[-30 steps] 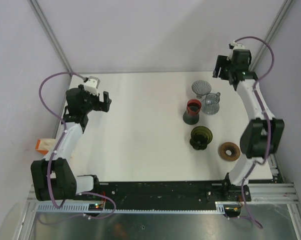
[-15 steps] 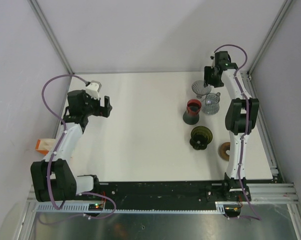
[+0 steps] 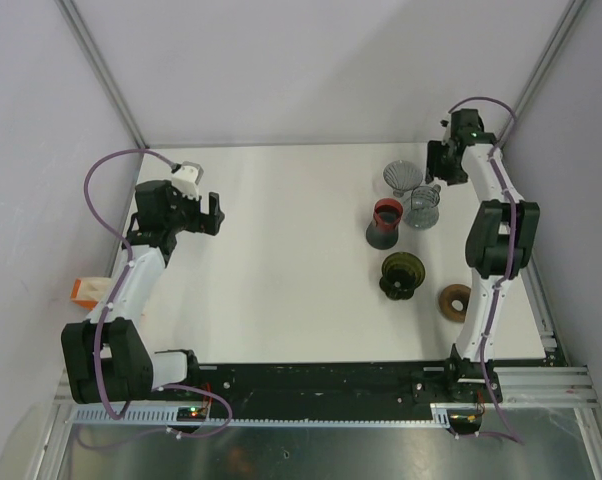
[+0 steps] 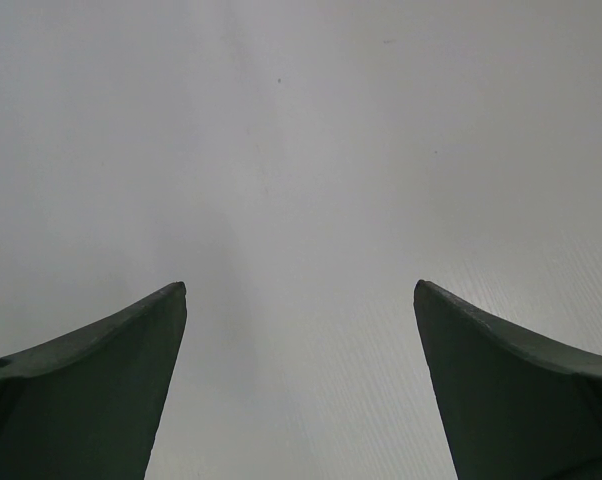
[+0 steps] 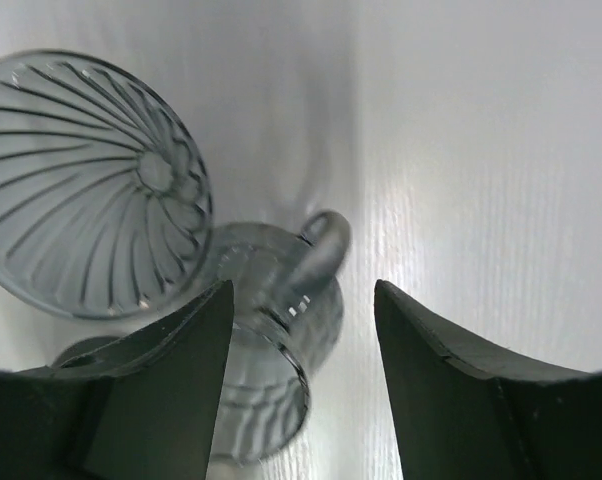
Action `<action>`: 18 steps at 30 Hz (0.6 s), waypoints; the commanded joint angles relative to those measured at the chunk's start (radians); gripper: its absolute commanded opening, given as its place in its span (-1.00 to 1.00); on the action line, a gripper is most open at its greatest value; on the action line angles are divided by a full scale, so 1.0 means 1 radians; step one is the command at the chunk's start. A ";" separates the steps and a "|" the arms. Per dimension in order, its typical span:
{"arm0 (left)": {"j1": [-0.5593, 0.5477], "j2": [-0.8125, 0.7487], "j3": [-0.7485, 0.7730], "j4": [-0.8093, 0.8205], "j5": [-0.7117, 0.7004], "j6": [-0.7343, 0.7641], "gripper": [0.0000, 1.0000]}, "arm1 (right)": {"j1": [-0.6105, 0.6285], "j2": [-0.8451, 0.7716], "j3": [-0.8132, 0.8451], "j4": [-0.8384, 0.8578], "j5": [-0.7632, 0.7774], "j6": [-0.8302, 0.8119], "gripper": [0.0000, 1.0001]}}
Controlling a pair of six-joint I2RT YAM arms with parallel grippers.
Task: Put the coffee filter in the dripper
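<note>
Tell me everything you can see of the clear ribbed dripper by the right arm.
The clear ribbed dripper is a glass-like cone; curved ribs run to a small centre hole. Empty inside, its mouth faces the right wrist camera. It sits far right on the table. A clear handled cup overlaps its edge; contact unclear. The right fingers hover clear of it.

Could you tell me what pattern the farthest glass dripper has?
The dripper is clear with curved ribs spiralling inward; best in right wrist view.

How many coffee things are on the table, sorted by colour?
Clear: 2 (ribbed dripper, handled glass piece)
Red-rimmed dripper: 1
Green dripper: 1
Brown ring: 1
Total: 5
</note>
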 commanded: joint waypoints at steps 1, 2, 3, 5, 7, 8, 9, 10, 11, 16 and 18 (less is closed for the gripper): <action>-0.004 -0.006 0.027 0.000 0.007 0.024 0.99 | -0.017 -0.153 -0.097 0.045 -0.021 -0.013 0.27; -0.004 -0.005 0.027 0.000 0.007 0.024 0.99 | -0.017 -0.171 -0.116 0.053 -0.028 -0.012 0.27; -0.004 -0.005 0.027 0.000 0.009 0.024 0.99 | -0.017 -0.185 -0.136 0.058 -0.031 -0.011 0.28; -0.004 -0.006 0.027 0.000 0.012 0.024 0.99 | -0.017 -0.209 -0.166 0.061 -0.034 -0.011 0.27; -0.004 -0.007 0.026 0.000 0.013 0.024 0.99 | -0.017 -0.225 -0.197 0.059 -0.035 -0.010 0.25; -0.004 -0.007 0.027 -0.001 0.012 0.024 0.99 | -0.016 -0.230 -0.213 0.059 -0.036 -0.009 0.23; -0.004 -0.008 0.027 -0.002 0.011 0.025 0.99 | -0.016 -0.231 -0.225 0.061 -0.038 -0.009 0.21; -0.004 -0.008 0.028 -0.002 0.008 0.025 0.99 | -0.016 -0.231 -0.233 0.062 -0.042 -0.010 0.17; -0.004 -0.009 0.028 -0.001 0.008 0.026 0.99 | -0.015 -0.230 -0.237 0.059 -0.042 -0.010 0.14; -0.004 -0.015 0.028 -0.004 0.004 0.029 0.99 | -0.007 -0.213 -0.246 0.048 -0.025 -0.012 0.02; -0.004 -0.016 0.027 -0.004 0.004 0.030 0.99 | -0.004 -0.203 -0.247 0.052 -0.025 -0.012 -0.01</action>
